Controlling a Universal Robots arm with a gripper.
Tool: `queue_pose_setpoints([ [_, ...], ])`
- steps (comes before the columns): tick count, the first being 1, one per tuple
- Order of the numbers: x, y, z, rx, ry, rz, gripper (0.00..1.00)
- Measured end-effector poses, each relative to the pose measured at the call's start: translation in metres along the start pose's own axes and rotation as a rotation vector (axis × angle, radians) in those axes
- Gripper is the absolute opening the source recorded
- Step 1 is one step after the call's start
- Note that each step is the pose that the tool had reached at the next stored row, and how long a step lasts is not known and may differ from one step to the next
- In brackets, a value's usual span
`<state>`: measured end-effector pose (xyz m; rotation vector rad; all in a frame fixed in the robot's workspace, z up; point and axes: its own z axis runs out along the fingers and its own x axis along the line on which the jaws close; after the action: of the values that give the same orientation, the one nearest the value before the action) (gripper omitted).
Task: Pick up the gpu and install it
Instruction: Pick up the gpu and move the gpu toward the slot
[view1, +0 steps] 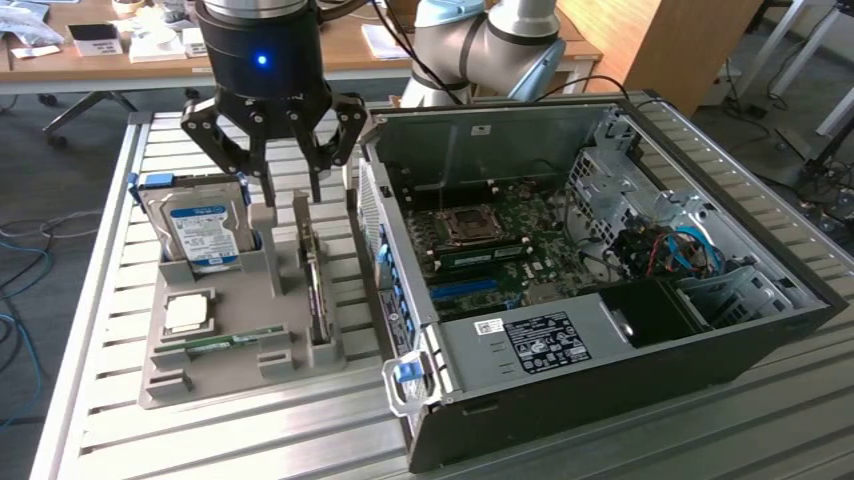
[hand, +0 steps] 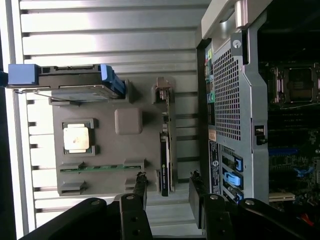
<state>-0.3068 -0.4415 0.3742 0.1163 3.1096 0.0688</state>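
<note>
One wide-spread gripper (view1: 291, 195) above the gpu (view1: 314, 285); hard drive (view1: 184, 198) label (view1: 207, 240) unreadable.

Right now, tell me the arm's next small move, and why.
Probably lower straight down over the gpu. The fingers are open and hang above the card, which stands on edge in the gray tray, not yet touched. In the wrist view the card's near end lies in line between the two fingers, so a descent looks more useful than any sideways shift.
</note>
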Motion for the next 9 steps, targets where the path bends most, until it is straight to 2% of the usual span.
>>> queue_pose_setpoints([
  [9,0.0,0.0,0.0005,-0.0002,-0.0002,0.0,0.47],
])
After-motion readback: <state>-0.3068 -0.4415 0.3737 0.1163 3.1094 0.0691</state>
